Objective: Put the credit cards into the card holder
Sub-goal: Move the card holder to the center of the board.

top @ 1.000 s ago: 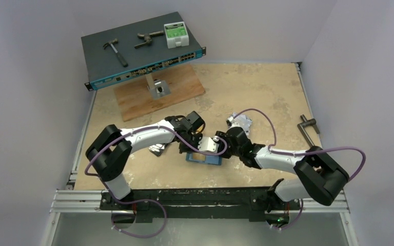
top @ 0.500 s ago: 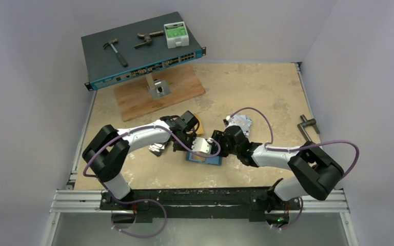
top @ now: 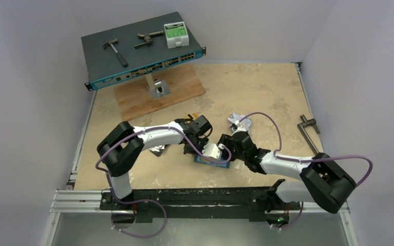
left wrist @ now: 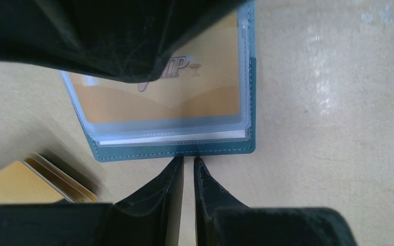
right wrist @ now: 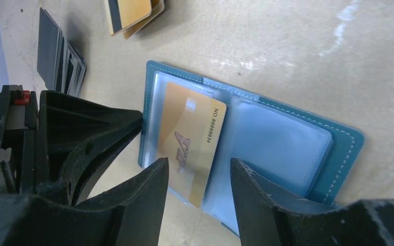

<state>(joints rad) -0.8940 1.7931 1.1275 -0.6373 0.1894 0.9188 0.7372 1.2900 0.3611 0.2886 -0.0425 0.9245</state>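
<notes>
- right tool (right wrist: 197,164), black, two-fingered: standing spread over the gold-orange plastic card (right wrist: 192,138), gripping nothing; now sitting further right than a second ago.
- teal-blue folding card holder (right wrist: 282,143): lying open on the beige desk (right wrist: 287,46), nudged slightly rightward since then.
- gold-orange plastic card: lying partly under the holder's clear sleeve, one edge overhanging the fold; probably needing a push home.
- left tool (left wrist: 188,160): fingers pressed together, tips touching the holder's edge, seemingly bracing it.
- loose gold-orange cards (right wrist: 131,13): waiting beyond, unpocketed, with a black card stack (right wrist: 56,51) lying nearby.

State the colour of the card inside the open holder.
Gold-orange card; best in right wrist view.
</notes>
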